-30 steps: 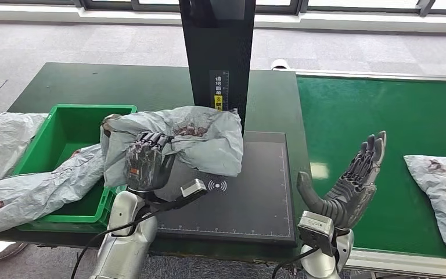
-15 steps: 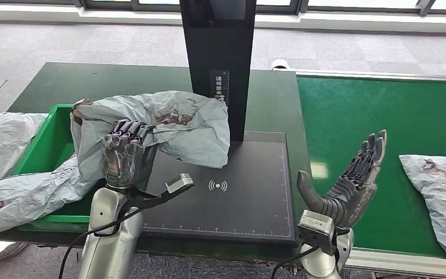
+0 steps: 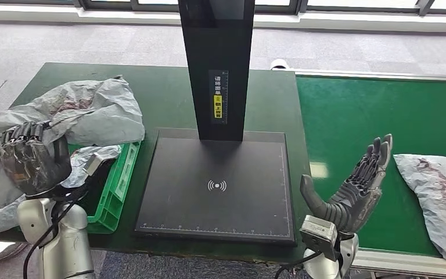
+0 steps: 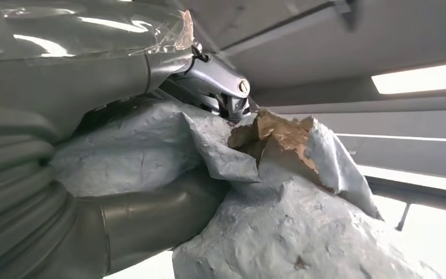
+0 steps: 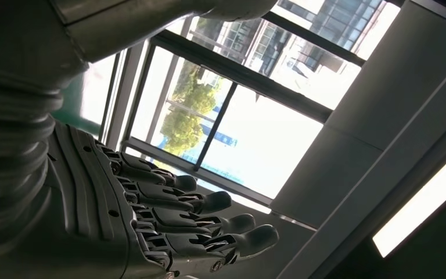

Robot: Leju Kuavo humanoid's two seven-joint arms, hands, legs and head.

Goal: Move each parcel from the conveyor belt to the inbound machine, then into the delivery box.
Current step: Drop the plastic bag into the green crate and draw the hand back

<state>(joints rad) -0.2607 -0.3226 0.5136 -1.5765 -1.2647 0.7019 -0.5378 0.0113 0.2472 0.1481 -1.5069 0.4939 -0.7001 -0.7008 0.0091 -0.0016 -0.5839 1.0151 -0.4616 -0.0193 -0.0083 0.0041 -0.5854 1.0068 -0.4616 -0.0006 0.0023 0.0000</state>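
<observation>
- The left hand (image 3: 33,163) is gripping a grey parcel (image 3: 87,110), fingers curled into the plastic, holding it over the green box (image 3: 118,180) to the left of the scanner (image 3: 218,192)
- In the left wrist view the thumb (image 4: 145,215) is pressing under the crumpled parcel (image 4: 290,232), whose torn corner is showing brown paper
- Other grey bags (image 3: 87,165) are lying in the box, left of the scanner
- The right hand (image 3: 354,189) is hovering just right of the scanner, fingers spread and holding nothing
- Another parcel (image 3: 438,192) is lying on the belt (image 3: 354,110), well right of the scanner
</observation>
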